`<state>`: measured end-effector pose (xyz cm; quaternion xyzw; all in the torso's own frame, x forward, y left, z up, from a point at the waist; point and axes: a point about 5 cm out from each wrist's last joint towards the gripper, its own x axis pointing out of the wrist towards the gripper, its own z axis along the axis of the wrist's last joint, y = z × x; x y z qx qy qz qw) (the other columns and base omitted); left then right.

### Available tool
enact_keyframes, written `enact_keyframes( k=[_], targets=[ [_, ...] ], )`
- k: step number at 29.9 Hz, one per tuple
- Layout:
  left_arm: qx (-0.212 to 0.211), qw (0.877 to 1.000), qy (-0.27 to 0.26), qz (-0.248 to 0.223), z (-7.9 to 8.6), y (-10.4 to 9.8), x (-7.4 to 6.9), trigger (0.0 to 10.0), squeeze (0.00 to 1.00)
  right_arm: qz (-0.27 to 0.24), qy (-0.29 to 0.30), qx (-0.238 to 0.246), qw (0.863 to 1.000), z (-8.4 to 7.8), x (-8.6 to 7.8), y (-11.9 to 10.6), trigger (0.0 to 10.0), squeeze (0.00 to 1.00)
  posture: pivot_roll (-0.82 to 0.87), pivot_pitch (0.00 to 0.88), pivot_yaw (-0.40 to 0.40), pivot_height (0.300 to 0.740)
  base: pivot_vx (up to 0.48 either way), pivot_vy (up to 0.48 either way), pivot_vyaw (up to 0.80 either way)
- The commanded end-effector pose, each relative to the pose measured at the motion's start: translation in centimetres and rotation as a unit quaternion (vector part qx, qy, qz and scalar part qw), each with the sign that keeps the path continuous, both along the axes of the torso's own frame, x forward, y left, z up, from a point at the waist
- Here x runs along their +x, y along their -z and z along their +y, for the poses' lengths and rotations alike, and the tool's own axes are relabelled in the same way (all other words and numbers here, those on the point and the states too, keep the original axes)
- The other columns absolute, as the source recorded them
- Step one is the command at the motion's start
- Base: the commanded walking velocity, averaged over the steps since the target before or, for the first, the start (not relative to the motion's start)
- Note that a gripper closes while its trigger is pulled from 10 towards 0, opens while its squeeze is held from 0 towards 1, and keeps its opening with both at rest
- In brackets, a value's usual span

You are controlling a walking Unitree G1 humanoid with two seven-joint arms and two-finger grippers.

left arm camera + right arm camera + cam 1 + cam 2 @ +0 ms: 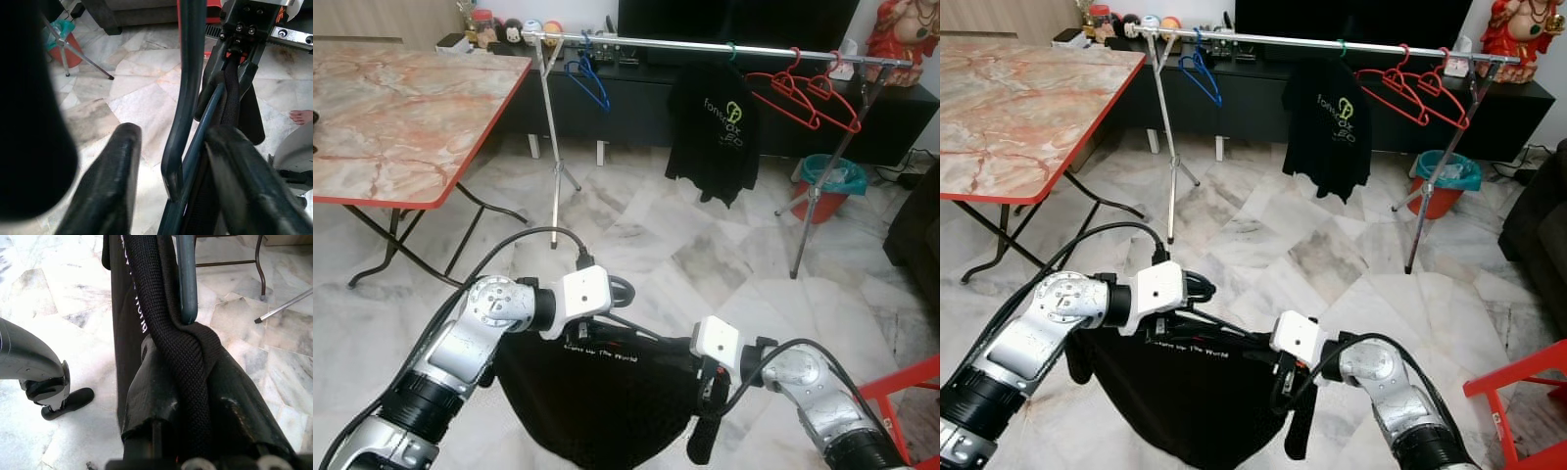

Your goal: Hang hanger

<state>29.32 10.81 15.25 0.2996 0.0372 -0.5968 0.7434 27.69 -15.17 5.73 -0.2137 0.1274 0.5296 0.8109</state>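
Left gripper [628, 291]: low in front of the robot, at the near-left end of the hanger; its jaws sit a little apart with the hanger's dark bar running between them, so it looks more like a loose guide than a firm clamp.
Hanger [186, 98]: a dark one, lying roughly level between the two grippers, well short of the rail.
Shirt [597, 401]: black, with white print, held by its collar, not yet on the hanger, and sagging below both grippers.
Right gripper [708, 387]: at the hanger's other end, its jaws closed on the shirt's thick collar band only, the hanger's tip just beyond the fingertips.
Rail [705, 44]: ahead of both grippers and higher, across open marble floor; it already carries a blue hanger [589, 78], a black tee [715, 132] and red hangers [808, 98].
Done: hanger and shirt are lifted and carried in the grippers.
Left: fit the hanger inside the shirt, close the gap to the rail, raise the hanger, get its hook over the rail, probably in the free stretch between blue hanger and tee, then let go.
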Motion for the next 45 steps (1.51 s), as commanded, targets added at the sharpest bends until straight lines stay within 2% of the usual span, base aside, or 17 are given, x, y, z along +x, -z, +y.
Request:
enact_keyframes(
  k=[1, 11, 23, 34, 39, 40, 42, 43, 45],
  targets=[
    [0.012, 1.0, 0.006, 0.006, 0.0, 0.3, 0.0, 0.0, 0.0, -0.021, -0.008, 0.017, 1.0, 0.7, 0.3, -0.9, 0.0, 0.0, 0.03, 0.001, -0.038, 0.74, 0.0, 0.0, 0.0],
    [0.027, 0.999, 0.016, 0.024, 0.1, 0.9, -0.4, 0.0, 0.0, -0.026, -0.004, 0.015, 1.0, 0.6, 0.5, -0.9, 0.0, 0.0, 0.03, 0.005, -0.037, 0.74, 0.0, 0.0, 0.0],
    [0.046, 0.998, 0.019, 0.023, 0.3, 1.2, -0.4, 0.0, 0.0, -0.03, -0.005, 0.016, 0.999, 0.9, 0.7, -1.0, 0.0, 0.0, 0.03, 0.0, -0.033, 0.74, 0.0, 0.0, 0.0],
    [0.09, 0.995, 0.026, 0.012, 0.6, 1.8, -0.4, 0.0, 0.0, -0.032, -0.006, 0.017, 0.999, 1.0, 0.7, -1.1, 0.0, 0.0, 0.03, 0.0, -0.031, 0.74, 0.0, 0.0, 0.0],
    [0.083, 0.996, 0.024, 0.014, 0.6, 1.8, -0.4, 0.0, 0.0, -0.039, -0.002, 0.012, 0.999, 1.2, 0.9, -1.1, 0.0, 0.0, 0.03, 0.001, -0.031, 0.74, 0.0, 0.0, 0.0],
    [0.078, 0.997, 0.024, 0.014, 0.6, 1.7, -0.4, 0.0, 0.0, -0.042, 0.004, 0.009, 0.999, 1.2, 1.0, -1.1, 10.0, 0.0, 0.03, 0.002, -0.031, 0.74, 0.0, 0.0, 0.0],
    [0.071, 0.997, 0.025, 0.015, 0.5, 1.5, -0.4, 0.0, 0.0, -0.037, 0.009, 0.015, 0.999, 1.2, 1.0, -1.0, 10.0, 0.0, 0.03, 0.007, -0.032, 0.74, 0.0, 0.0, 0.0],
    [0.072, 0.997, 0.025, 0.015, 0.5, 1.5, -0.4, 0.0, 0.0, -0.035, 0.009, 0.018, 0.999, 1.2, 1.0, -1.0, 10.0, 1.0, 0.03, 0.007, -0.032, 0.74, 0.0, 0.0, 0.0],
    [0.073, 0.997, 0.026, 0.016, 0.6, 1.5, -0.4, 0.0, 0.0, -0.03, 0.004, 0.022, 0.999, 1.3, 0.9, -1.1, 10.0, 1.0, 0.03, 0.012, -0.032, 0.74, 0.0, 0.0, 0.0]
  ],
)
